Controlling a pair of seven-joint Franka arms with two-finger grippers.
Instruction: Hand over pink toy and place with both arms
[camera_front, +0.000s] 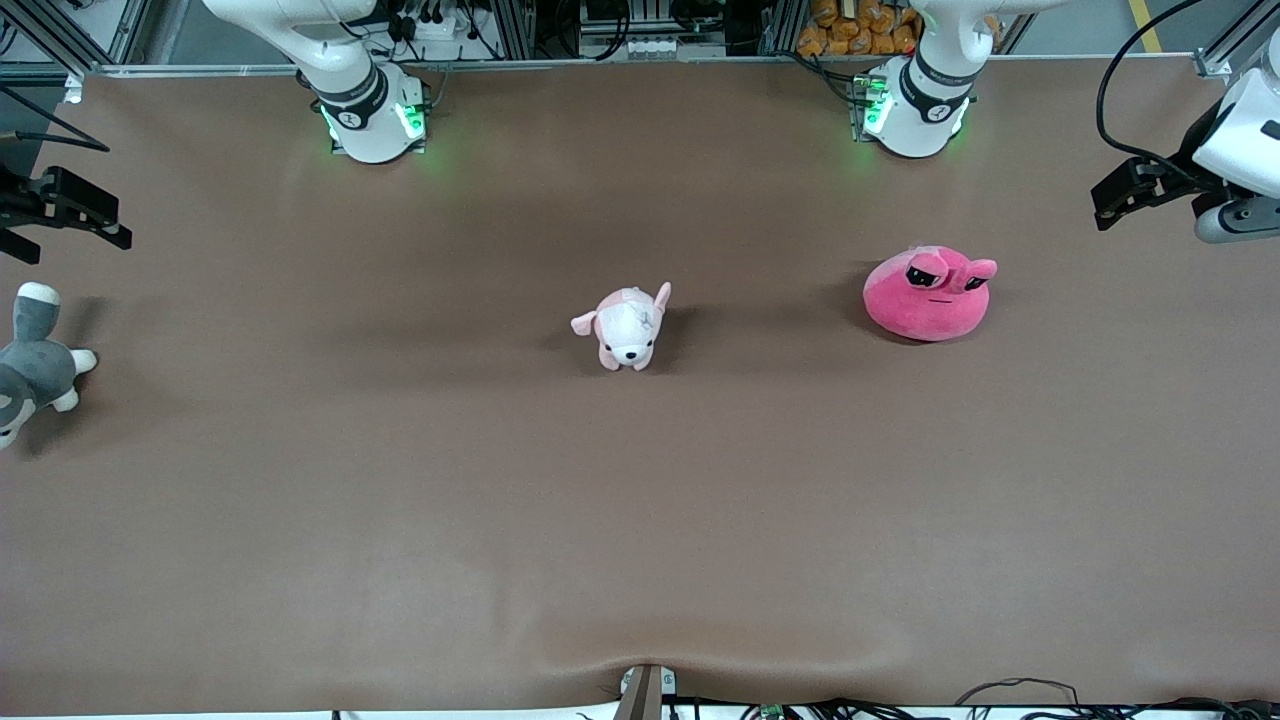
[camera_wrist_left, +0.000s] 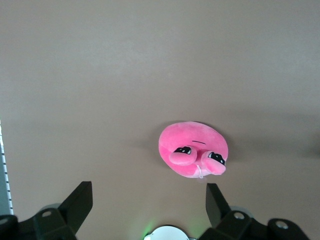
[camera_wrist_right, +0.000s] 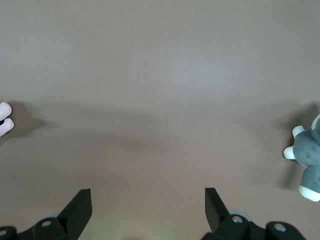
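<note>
From my remote seat, the pink toy (camera_front: 928, 296) is sitting on the brown table (camera_front: 400, 520) toward the left arm's end, with the left gripper (camera_wrist_left: 149, 202) hanging up in the air, spread wide with nothing in it and well apart from the toy. The right gripper (camera_wrist_right: 148, 202) waits at the right arm's end, also spread and empty, up over a fuzzy grey-and-white plush (camera_front: 30, 365). A small pale pink-and-white puppy plush (camera_front: 628, 326) stands mid-table, well apart from the round, soft, hot-pink blob with eye stalks.
</note>
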